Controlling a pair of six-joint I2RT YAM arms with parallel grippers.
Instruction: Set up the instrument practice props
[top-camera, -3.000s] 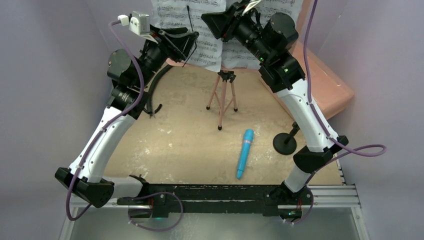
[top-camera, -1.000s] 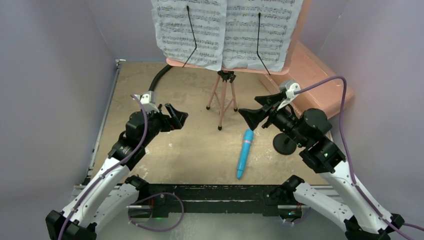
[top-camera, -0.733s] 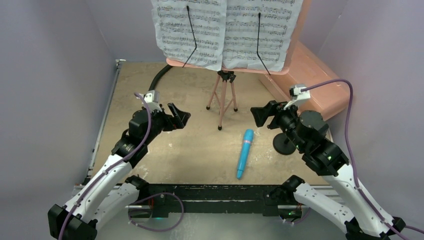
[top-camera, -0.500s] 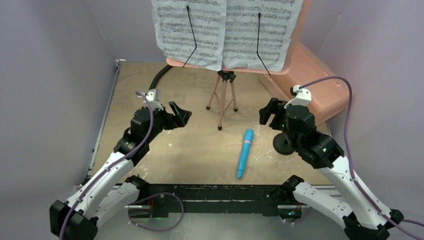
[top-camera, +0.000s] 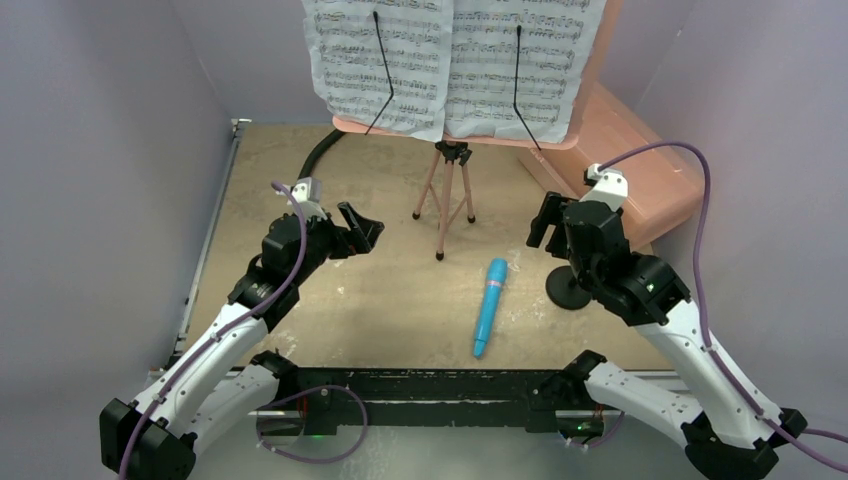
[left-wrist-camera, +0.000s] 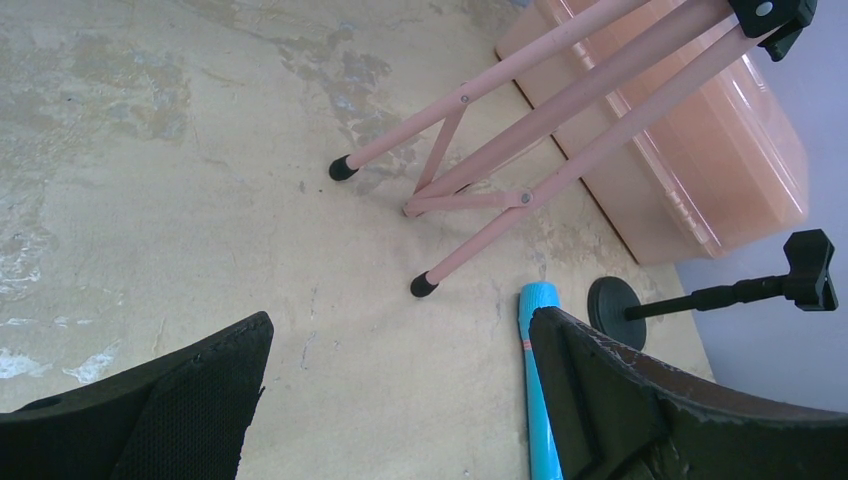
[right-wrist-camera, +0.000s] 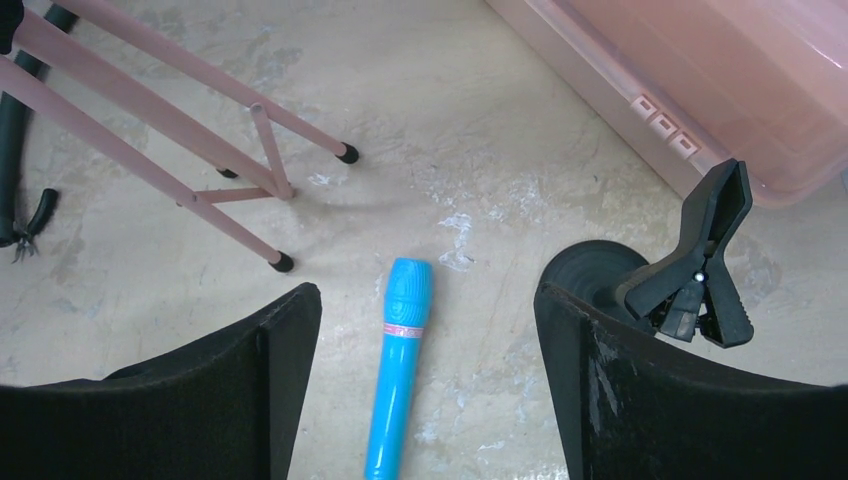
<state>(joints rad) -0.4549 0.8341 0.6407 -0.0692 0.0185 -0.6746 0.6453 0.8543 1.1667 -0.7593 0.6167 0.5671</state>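
Observation:
The pink music stand (top-camera: 445, 190) stands on tripod legs at the back middle, holding two white sheet-music pages (top-camera: 380, 65) under black clips. The blue toy microphone (top-camera: 489, 305) lies flat on the table; it also shows in the right wrist view (right-wrist-camera: 400, 365) and the left wrist view (left-wrist-camera: 535, 380). The black mic stand (top-camera: 570, 285) stands right of it, its clip (right-wrist-camera: 705, 255) showing in the right wrist view. My left gripper (top-camera: 360, 230) is open and empty left of the tripod. My right gripper (top-camera: 545, 220) is open and empty above the microphone and mic stand.
A large translucent pink box (top-camera: 640, 165) sits at the back right beside the stand. A curved black hose (top-camera: 315, 155) lies at the back left. Purple walls close in both sides. A black rail (top-camera: 420, 385) runs along the near edge.
Both arms have come down from the sheet music at the back. In the last second the right gripper swung further right, over the mic stand; the left one barely moved.

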